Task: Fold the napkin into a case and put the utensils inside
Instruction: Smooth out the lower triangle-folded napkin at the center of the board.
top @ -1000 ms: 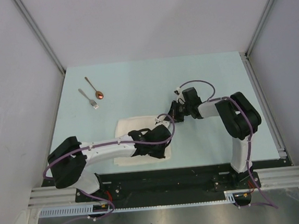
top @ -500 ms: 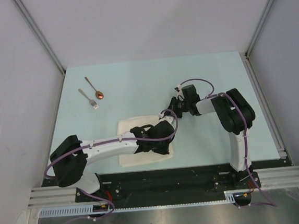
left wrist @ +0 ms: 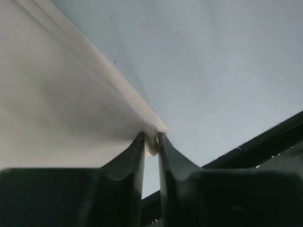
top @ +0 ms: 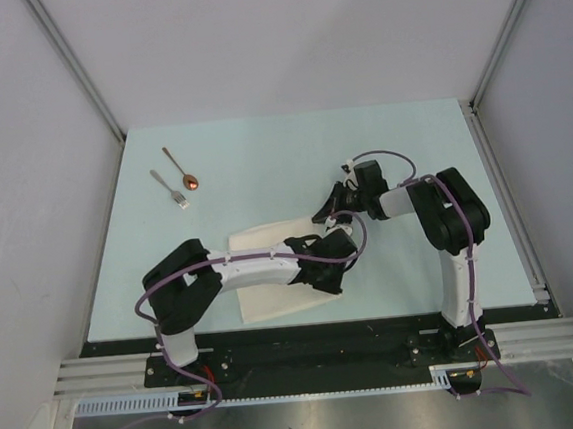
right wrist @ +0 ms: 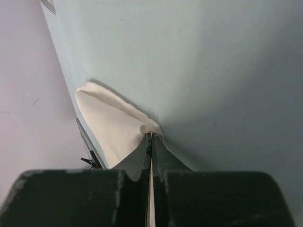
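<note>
The cream-white napkin [top: 274, 298] lies near the table's front, partly under my left arm. My left gripper [top: 340, 270] is just opening at the napkin's near right corner [left wrist: 152, 142]. My right gripper [top: 325, 214] is shut on the napkin's far right corner [right wrist: 150, 128], lifting it a little. In the left wrist view the cloth [left wrist: 57, 113] shows a folded double edge. The silver fork [top: 170, 189] and the copper-bowled spoon [top: 181, 168] lie side by side at the far left, well away from both grippers.
The pale blue table [top: 411, 143] is walled by grey panels left and right. A black rail [top: 307, 331] runs along the near edge by the arm bases. A purple cable [top: 387, 160] loops over the right arm.
The left gripper has moved right and the right gripper toward the far side with the napkin's right corners, dragging the cloth rightward and turning it slightly. The left arm's elbow has swung in toward the middle. Fork and spoon are unmoved.
</note>
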Tool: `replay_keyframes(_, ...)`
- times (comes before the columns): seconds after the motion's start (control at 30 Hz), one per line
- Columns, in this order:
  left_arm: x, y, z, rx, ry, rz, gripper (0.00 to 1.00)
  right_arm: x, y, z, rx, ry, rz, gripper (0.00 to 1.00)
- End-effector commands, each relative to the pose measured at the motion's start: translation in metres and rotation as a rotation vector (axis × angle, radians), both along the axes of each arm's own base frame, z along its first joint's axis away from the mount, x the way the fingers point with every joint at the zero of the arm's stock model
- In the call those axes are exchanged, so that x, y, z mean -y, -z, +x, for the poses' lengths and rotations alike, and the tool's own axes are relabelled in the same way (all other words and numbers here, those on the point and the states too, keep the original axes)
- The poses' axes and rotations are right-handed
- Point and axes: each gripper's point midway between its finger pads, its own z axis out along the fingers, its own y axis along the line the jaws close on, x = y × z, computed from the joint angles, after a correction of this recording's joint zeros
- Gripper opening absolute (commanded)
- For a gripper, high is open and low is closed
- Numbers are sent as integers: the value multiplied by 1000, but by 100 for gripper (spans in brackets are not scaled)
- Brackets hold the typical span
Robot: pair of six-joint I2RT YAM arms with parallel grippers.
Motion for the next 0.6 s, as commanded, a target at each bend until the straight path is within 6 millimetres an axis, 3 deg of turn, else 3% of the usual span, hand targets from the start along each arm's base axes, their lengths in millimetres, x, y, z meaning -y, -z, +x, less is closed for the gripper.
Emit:
replay_keyframes(0.0,20,-45,6,67,35,-131,32,12,-13,-1,38,-36,-27,0)
replay_keyframes(0.03,19,-53,6,81,39,-146,40,15,-23,-3,59,-41,-33,1)
replay_keyframes(0.07,17,-73,8,111,47,-182,49,21,-21,-10,52,-62,-62,5)
replay_keyframes(0.13,12,-92,9,131,52,-201,55,31,-33,-21,54,-78,-94,11)
replay_keyframes(0.23,0,-122,22,147,42,-251,57,50,-33,-42,36,-114,-156,22)
replay_keyframes(0.27,-5,-124,26,147,37,-259,57,53,-42,-47,56,-121,-164,26)
replay_keyframes(0.4,-32,-127,76,163,-54,-235,62,66,-35,-90,46,-180,-222,36)
replay_keyframes(0.43,-35,-116,86,155,-67,-207,62,66,-36,-99,43,-197,-215,37)
replay_keyframes(0.5,-39,-122,115,197,-93,-193,59,64,-39,-116,58,-220,-216,40)
replay_keyframes(0.53,-43,-110,129,208,-118,-143,56,60,-32,-133,43,-247,-217,40)
replay_keyframes(0.57,-37,-120,143,235,-111,-155,56,58,-30,-141,42,-259,-215,41)
